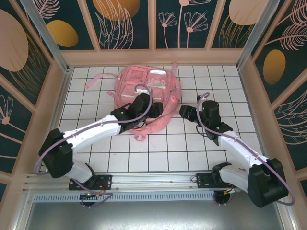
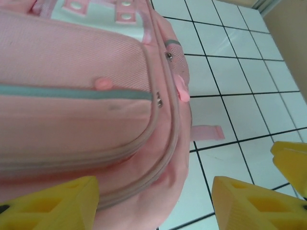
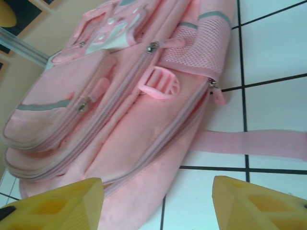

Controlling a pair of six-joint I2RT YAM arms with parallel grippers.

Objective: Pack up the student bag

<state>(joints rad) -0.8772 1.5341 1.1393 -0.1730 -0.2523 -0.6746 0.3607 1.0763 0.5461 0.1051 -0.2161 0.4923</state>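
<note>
A white tiled table (image 1: 168, 153) with dark grout lines sits inside walls of dark teal panels (image 1: 127, 21) painted with pale leaves and orange discs, framed in light wood.

The student bag (image 1: 144, 86) lies flat at the far centre of the table, front pockets facing up, its pink straps trailing to the left and near sides. A grey-green strip (image 2: 72, 91) crosses the front pocket, and a pale patch with pink studs (image 3: 115, 31) sits on the pocket beyond it; any print there is too small to read. A mesh side pocket (image 3: 199, 45) and a pink plastic buckle (image 3: 160, 84) show on the bag's right flank, with 1 flat strap (image 3: 249, 143) lying on the tiles beside it.

The left gripper (image 2: 154, 184) hangs over the bag's near right corner, its 2 yellow fingers spread wide with nothing between them; whether they touch the fabric cannot be told. The right gripper (image 3: 157, 182) sits just right of the bag, well above the tiles, jaws likewise spread and empty.
</note>
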